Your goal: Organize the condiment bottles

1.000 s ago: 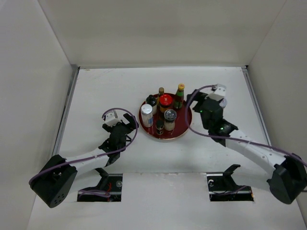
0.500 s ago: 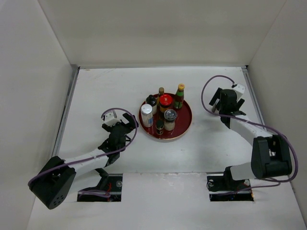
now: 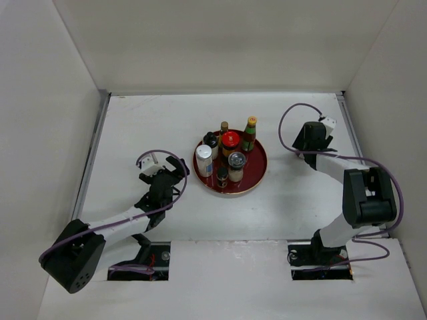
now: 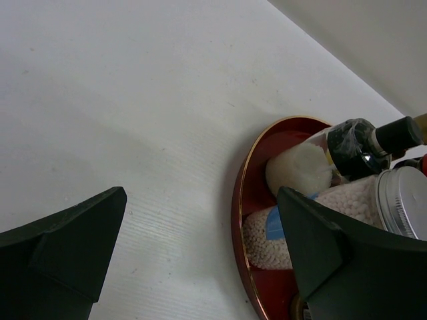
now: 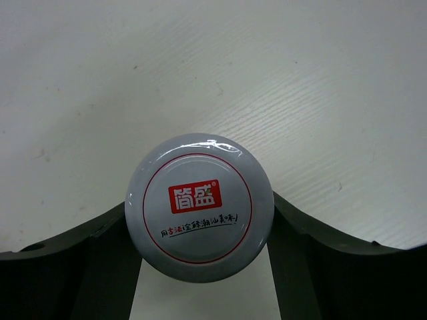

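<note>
Right end effector [image 3: 308, 135] sits over a grey-capped jar [image 5: 200, 200] that stands alone on the surface [image 3: 153, 120], well to the right of the tray [image 3: 257, 175]. Its two fingers [image 5: 100, 253] flank the cap closely, one on each side; they are squeezing the jar. Seven bottles [image 3: 231, 141] stand upright, clustered on the red tray, so this stray jar is probably the one left to join them. Left end effector [image 3: 167, 175] hovers wide open and empty just beside the tray's left rim, likely placed to steady the tray or simply to keep out of the way.
</note>
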Controlling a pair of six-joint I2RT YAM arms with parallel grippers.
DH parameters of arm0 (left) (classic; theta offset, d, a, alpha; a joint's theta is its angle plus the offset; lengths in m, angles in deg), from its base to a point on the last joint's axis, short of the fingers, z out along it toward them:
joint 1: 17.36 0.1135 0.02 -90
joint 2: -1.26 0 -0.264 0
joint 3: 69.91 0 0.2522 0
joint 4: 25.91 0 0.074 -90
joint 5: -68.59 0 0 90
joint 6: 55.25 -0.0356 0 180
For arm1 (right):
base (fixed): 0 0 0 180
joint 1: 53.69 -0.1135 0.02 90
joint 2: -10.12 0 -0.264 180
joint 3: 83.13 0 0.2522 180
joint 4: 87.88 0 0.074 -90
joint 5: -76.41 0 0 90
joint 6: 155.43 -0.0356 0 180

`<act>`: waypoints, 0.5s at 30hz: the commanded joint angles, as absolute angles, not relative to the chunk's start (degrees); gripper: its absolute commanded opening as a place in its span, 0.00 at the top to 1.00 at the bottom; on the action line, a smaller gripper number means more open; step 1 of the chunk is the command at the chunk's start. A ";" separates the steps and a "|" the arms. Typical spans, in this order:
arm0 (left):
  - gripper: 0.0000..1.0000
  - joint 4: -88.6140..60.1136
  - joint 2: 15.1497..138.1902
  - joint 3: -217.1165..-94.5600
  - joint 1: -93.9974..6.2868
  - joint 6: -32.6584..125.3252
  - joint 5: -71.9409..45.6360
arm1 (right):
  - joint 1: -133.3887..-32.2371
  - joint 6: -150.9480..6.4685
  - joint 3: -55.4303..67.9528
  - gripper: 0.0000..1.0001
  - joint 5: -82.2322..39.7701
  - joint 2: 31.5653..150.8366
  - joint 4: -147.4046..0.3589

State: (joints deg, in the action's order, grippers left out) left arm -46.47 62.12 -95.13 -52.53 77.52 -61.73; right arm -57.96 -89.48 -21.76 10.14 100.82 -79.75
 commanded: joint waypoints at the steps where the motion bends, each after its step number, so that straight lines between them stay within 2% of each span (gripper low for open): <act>1: 0.00 -46.43 61.38 -95.27 -51.15 79.84 -60.27 | -59.34 -89.51 -20.15 0.49 11.10 96.45 -84.93; 9: 0.00 -45.81 62.70 -95.71 -49.30 80.63 -57.28 | -73.84 -87.40 -22.97 0.50 13.66 84.57 -85.54; 15: 0.00 -45.81 62.79 -95.62 -48.42 80.81 -56.92 | -83.25 -88.63 -20.25 0.48 13.22 87.36 -86.95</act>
